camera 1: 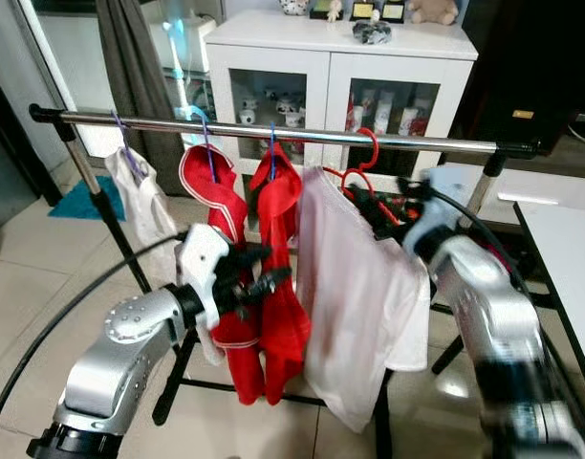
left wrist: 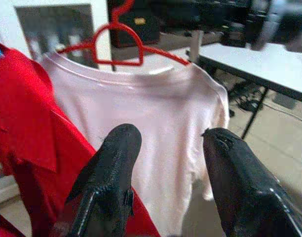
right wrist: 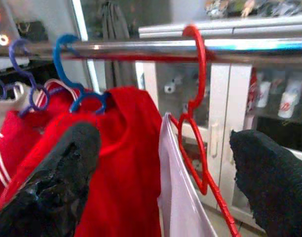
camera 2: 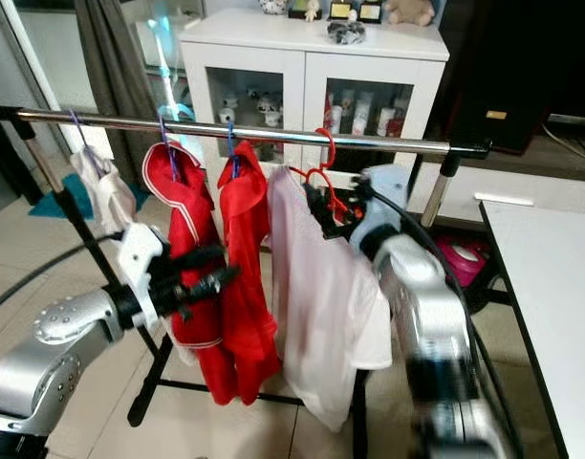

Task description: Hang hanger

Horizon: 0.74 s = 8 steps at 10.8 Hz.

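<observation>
Rail: polished metal, glossy, bright highlights
Red hanger: smooth plastic, slight sheen
White shirt: thin matt cloth, soft folds
Red garments: matt cloth, white trim
Left pincer fingers: black, matt, lightly textured
Right pincer fingers: black, rough, grainy
Arms: brushed silver metal
Cabinet: white, smooth, glass doors
Floor: glossy tile

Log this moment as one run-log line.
red plastic hanger with white shirt: hooked on metal rail | right gripper: open | left gripper: open
</observation>
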Available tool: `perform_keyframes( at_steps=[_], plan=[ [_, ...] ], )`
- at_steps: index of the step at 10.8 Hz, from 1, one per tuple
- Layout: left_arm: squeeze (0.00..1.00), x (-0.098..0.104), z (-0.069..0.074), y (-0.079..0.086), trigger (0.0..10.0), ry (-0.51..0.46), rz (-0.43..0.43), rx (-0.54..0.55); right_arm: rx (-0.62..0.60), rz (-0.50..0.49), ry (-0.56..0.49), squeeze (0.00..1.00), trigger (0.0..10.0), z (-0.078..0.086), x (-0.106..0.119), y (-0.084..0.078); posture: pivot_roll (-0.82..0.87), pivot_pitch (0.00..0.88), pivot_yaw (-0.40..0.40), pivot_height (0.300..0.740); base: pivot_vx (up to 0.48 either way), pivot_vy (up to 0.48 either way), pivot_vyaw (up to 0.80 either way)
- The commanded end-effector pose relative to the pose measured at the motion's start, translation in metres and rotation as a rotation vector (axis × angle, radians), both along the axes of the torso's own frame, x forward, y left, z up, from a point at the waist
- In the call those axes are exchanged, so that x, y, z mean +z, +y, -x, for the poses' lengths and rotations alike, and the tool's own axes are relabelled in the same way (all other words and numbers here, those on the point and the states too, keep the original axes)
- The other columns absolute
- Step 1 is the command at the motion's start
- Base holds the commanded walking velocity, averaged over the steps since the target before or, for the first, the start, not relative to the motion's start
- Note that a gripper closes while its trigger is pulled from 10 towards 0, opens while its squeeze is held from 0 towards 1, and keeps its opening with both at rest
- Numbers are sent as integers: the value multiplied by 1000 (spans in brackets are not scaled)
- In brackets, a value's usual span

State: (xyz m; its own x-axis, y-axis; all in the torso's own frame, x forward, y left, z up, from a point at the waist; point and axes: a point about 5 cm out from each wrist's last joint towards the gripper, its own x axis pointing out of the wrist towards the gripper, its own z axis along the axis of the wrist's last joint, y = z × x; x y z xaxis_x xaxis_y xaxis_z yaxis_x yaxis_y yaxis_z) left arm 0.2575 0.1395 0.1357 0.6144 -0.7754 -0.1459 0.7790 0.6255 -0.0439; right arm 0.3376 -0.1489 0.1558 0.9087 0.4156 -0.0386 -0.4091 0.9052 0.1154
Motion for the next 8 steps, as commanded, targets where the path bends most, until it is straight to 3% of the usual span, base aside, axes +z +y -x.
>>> perform_keyframes(
  at_steps=[1,5,6,8],
  plan=[
    [0,2,3,0,10000,2,-17,-33,14,24,-8,1000,10000,-8,3,-1,-103,0,39,740,0,0,0],
    [0,-7,10,13,10000,53,-95,-63,66,78,-4,961,10000,-38,4,1,-83,0,30,740,0,0,0],
    [0,-7,10,13,10000,54,-95,-63,115,66,0,0,10000,-41,4,2,-82,0,29,740,0,0,0],
    [0,-8,11,13,10000,55,-98,-66,151,121,72,0,10000,-43,-5,2,-82,0,29,740,0,0,0]
  ],
)
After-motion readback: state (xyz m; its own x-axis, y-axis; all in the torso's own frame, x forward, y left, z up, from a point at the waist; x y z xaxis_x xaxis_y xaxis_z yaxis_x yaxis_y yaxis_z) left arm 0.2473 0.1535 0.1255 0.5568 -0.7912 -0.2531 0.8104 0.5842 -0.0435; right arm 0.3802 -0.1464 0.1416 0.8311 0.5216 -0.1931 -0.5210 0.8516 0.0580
